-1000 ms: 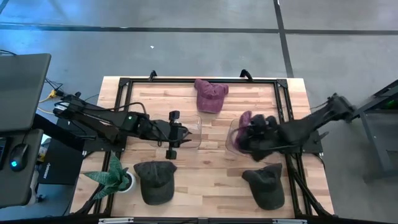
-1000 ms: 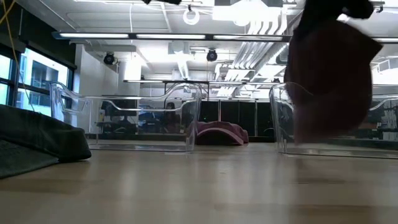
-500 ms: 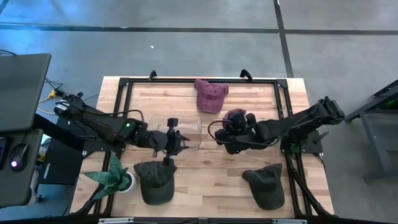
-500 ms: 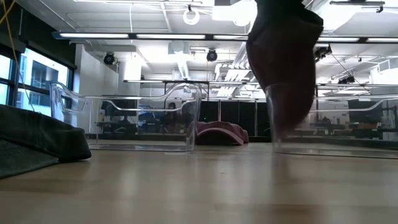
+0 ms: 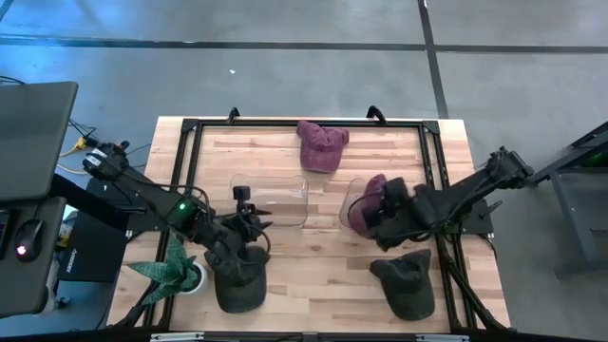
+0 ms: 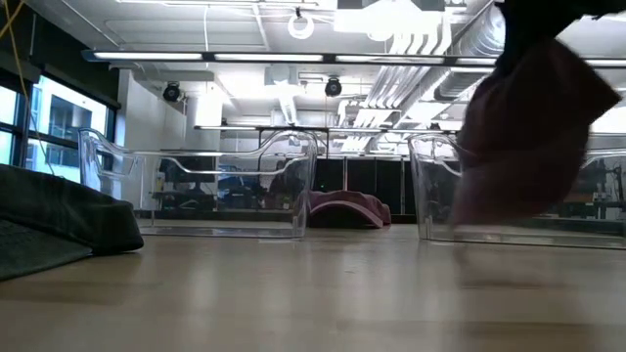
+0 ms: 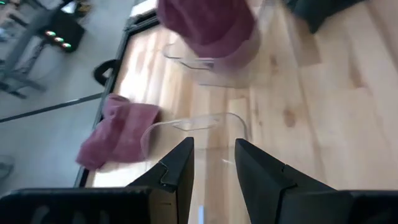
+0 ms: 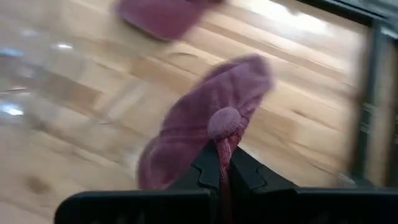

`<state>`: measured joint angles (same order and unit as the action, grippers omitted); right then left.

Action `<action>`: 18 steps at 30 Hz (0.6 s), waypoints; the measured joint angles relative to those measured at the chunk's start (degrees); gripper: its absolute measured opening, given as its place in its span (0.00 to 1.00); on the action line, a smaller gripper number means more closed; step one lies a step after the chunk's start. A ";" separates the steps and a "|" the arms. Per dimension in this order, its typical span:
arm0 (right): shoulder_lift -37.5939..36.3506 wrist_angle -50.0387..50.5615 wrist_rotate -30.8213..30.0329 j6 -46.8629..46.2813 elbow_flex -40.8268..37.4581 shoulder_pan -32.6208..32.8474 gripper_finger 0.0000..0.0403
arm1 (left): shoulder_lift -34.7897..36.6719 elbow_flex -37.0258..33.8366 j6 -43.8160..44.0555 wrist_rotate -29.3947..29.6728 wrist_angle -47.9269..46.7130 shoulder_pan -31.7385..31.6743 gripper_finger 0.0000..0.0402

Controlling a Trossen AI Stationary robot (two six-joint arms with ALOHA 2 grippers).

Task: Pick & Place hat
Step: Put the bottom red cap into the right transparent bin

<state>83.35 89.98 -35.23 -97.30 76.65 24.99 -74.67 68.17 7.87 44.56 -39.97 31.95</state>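
While the right arm carries its load, the scene stands thus:

Right gripper (image 5: 383, 211): jaws clamped on a maroon hat (image 5: 363, 203), pinching the fabric near its top button, as the right wrist view shows.

Hat position: lifted off the worktop (image 5: 313, 275), hanging below the jaws, right at the right-hand clear bin (image 5: 353, 211); in the low view it hangs in front of that bin's wall.

Key relation: the hat dangles straight down from the jaws, long axis near vertical, so I judge the coming move is a lowering into the bin, then release. Whether the hat is fully over the opening I cannot tell.

Left gripper (image 5: 243, 231): jaws apart, empty, above the near edge of the left clear bin (image 5: 271, 198), just beside a dark green cap (image 5: 236, 277).

Nearer arm: the right one, plainly.

Other hats: a second maroon hat (image 5: 321, 144) at the far edge; another dark cap (image 5: 407, 281) near the right front.
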 joint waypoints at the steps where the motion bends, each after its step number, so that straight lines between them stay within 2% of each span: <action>1: -0.04 0.06 0.15 0.11 0.75 -0.91 0.00 | 0.00 -0.65 0.08 0.78 0.65 0.00 0.27; 4: 0.17 -5.05 -6.67 5.66 2.27 -3.82 0.00 | -0.07 -3.24 0.10 2.62 3.12 -0.05 0.27; 7: 2.89 -17.99 -13.41 13.66 2.07 -6.33 0.00 | -0.07 -4.88 0.19 3.71 4.85 -0.05 0.27; 11: 8.37 -34.40 -13.65 23.99 -0.02 -8.79 0.00 | -0.07 -7.49 0.54 3.32 8.13 -0.05 0.27; 18: 15.18 -40.53 -15.37 25.32 -0.33 -9.84 0.00 | -0.07 -11.66 1.43 1.71 13.23 -0.05 0.27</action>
<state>98.53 49.46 -50.60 -71.98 76.32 15.15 -74.74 56.51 9.30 46.27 -26.74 31.90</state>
